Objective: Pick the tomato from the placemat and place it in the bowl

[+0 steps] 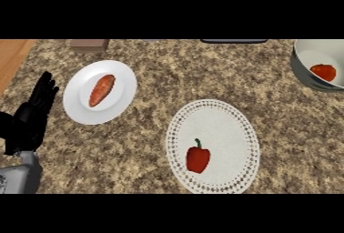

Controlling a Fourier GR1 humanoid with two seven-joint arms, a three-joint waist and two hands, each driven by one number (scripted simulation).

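A red tomato point(324, 72) lies inside the grey bowl point(302, 68) at the counter's far right, partly cut off by the view's edge. The white round placemat point(222, 123) with a dotted rim lies in the middle, and a red bell pepper point(197, 157) with a green stem rests on its lower left part. My left hand point(32, 116) rests open at the left edge, fingers straight and pointing up, far from the placemat and the bowl. No right hand shows in the view.
A white plate point(74, 104) holding a reddish-orange sweet potato sits at the upper left, close to my left hand. A brown block point(88, 44) and a dark object point(234, 41) lie along the counter's far edge. Wood shows at the top left corner point(13, 54).
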